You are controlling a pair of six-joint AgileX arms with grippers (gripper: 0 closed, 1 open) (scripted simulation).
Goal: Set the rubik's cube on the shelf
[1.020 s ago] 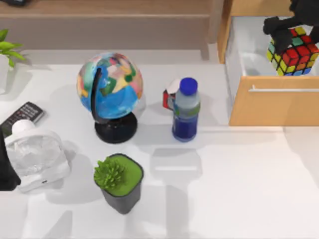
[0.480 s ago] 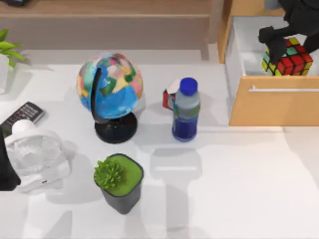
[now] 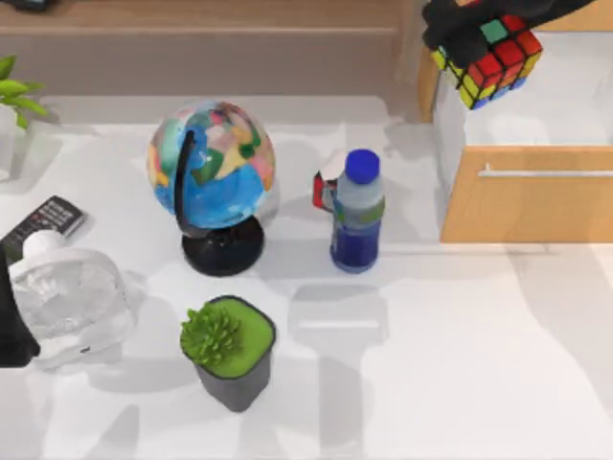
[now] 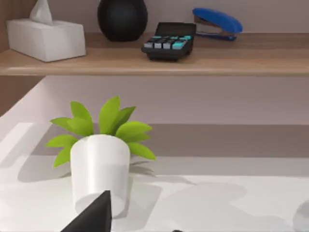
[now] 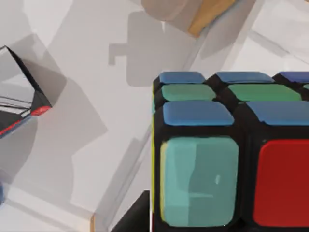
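R gripper: black two-finger gripper [image 3: 476, 21] at top view's upper right, pinching the small multi-colour rubik's cube w/ black grid lines [image 3: 490, 59].
Cube: held in the air, tilted, over the left back corner of the open light-wood drawer w/ silver bar handle [image 3: 527, 196]; not resting on anything. R wrist view has it close up [image 5: 231, 154], teal, blue, red squares.
Shelf: long flat light-brown wooden ledge [image 3: 201, 17] along the back, left of cube; L wrist view shows white tissue box [image 4: 46, 36], black calculator [image 4: 169, 42], blue stapler [image 4: 217, 21] on it [image 4: 203, 60].
L arm: parked at table's left edge; fingers' state can't tell.
Table: globe on black stand [image 3: 213, 177], blue-capped bottle [image 3: 357, 213].
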